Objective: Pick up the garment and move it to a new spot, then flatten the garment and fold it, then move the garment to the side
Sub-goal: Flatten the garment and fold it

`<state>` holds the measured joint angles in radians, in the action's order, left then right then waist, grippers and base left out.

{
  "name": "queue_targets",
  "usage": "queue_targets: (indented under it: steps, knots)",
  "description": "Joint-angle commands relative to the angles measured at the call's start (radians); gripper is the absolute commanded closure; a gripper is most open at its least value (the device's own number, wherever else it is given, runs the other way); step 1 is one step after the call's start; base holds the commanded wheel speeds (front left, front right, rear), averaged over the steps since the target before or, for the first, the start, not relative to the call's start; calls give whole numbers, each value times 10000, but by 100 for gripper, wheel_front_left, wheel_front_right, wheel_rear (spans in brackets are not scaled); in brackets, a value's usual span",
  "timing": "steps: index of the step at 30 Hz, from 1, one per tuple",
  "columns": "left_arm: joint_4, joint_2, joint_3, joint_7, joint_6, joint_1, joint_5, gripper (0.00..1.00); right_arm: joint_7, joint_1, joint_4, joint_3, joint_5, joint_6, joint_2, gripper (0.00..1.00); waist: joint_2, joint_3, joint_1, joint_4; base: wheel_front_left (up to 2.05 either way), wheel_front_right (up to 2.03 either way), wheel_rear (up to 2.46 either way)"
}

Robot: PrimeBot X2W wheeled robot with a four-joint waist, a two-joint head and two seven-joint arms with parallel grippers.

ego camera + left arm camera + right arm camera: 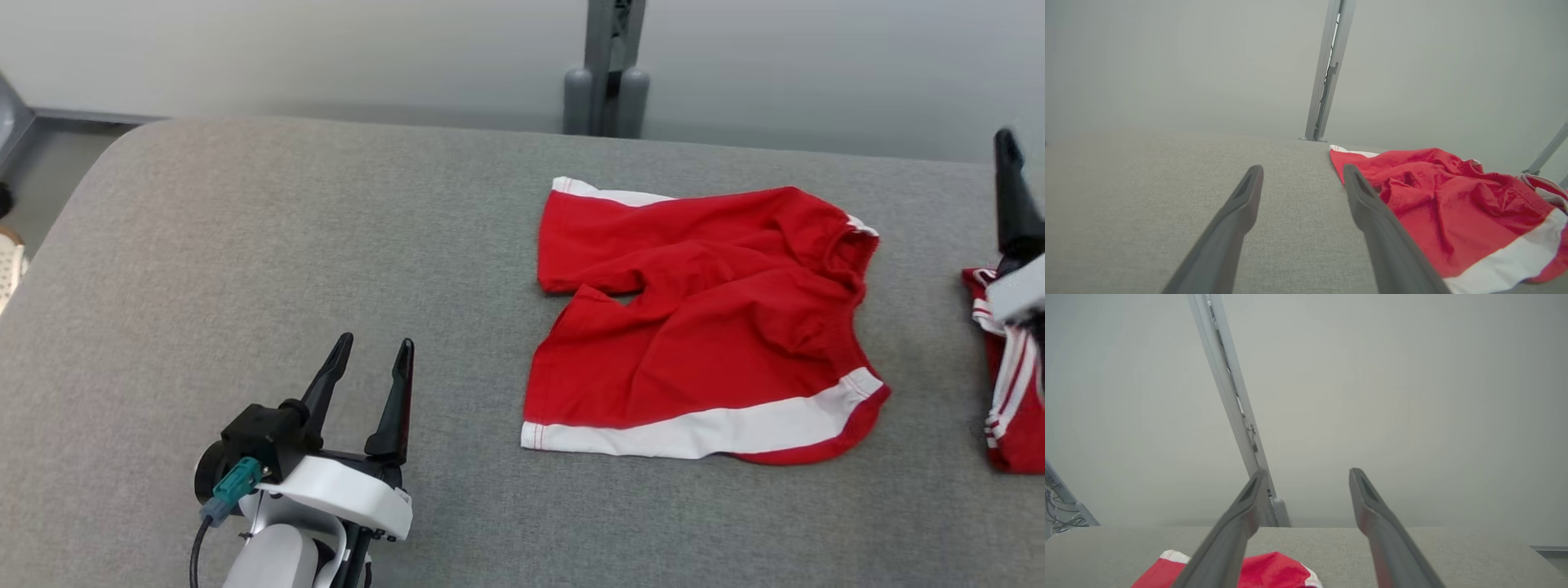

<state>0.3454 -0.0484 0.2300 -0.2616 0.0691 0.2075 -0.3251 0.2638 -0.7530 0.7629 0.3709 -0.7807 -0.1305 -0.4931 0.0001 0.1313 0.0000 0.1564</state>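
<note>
A grey fabric-covered bench [286, 245] carries rumpled red shorts [702, 335] with white bands, right of centre. A second striped garment [1008, 400] lies at its right edge. The left claw [375, 347] and right claw [1307, 473] are spread, grasping nothing.

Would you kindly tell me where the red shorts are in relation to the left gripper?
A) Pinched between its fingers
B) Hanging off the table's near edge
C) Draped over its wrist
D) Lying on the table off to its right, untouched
D: the red shorts lie spread on the grey table to the right of the left gripper, whose fingers stand open with nothing between them.
</note>
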Motion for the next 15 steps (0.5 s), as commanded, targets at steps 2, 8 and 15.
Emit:
queue_targets:
  steps: [2,8,15]
  knots:
    - [-69,-44,-73,-29,-34,-123,-73,0,4,1331,-1007,-836,1075,-7,458,0,-1,-444,0,-559,0,0,0]
    - [84,-47,28,-29,18,-328,-151,0,6,4218,-3243,-2589,3512,-5,2059,0,-1,-626,0,-1055,0,0,0]
    - [326,-45,110,-29,69,-364,-197,0,8,5621,-3653,-3135,4631,-5,3259,0,-1,-630,0,-1384,0,0,0]
